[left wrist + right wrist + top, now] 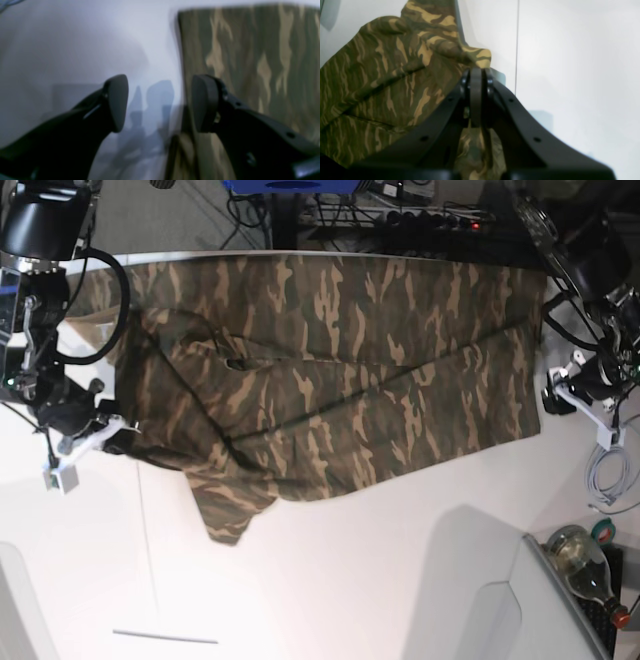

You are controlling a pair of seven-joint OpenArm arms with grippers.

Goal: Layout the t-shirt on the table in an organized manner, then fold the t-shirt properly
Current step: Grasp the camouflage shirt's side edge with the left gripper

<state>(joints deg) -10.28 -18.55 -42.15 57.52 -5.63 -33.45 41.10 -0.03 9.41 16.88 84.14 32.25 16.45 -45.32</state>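
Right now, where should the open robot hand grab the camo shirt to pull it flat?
Probably the straight hem edge of the t-shirt, near its corner. It lies flat on the white table right beside the left gripper, whose jaws stand apart and empty. Come in low from the bare table side, sliding one jaw under the edge.

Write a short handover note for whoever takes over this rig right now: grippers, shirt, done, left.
Left gripper: open, holding nothing, beside the t-shirt hem edge.
Right gripper: shut on the t-shirt at its other end.
T-shirt: spread wide across the table, far edge at the table's far side; wrinkled, one sleeve sticking out toward the near side.
Done: rough spreading.
Left: smooth wrinkles, square it, then every fold.
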